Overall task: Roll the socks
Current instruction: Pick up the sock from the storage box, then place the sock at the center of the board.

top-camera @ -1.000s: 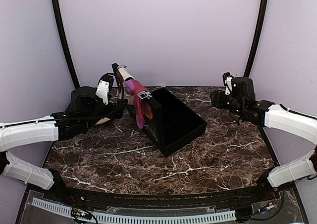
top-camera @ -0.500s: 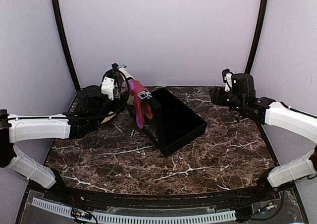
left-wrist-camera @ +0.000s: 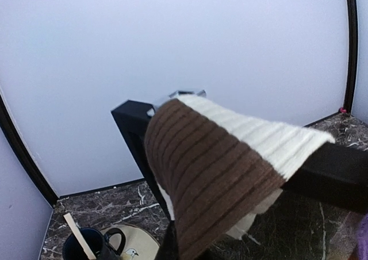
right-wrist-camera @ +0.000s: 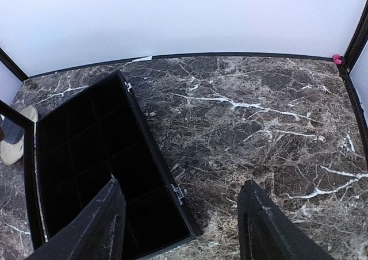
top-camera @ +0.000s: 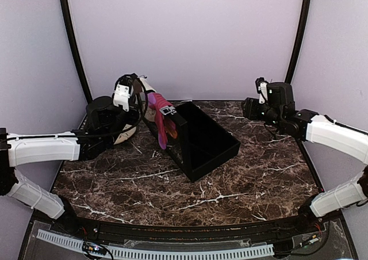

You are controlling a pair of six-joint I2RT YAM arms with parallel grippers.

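Observation:
Two socks hang over the raised lid of the black case. The magenta-pink sock droops down the lid's left side. The cream-beige sock, with a brown ribbed cuff, lies over the lid's top corner and fills the left wrist view. My left gripper is at that corner, shut on the cuff, which runs down to where the jaws sit; the fingers are hidden behind the cloth. My right gripper hovers open at the back right, with nothing between its fingers.
The black case lies open at the table's centre, and its divided inside shows in the right wrist view. A beige saucer with a dark blue cup and a stick stands left of the case, under my left arm.
My left gripper rose slightly to the lid's top corner and shut on the cream-beige sock. My right gripper rose slightly and stayed open.

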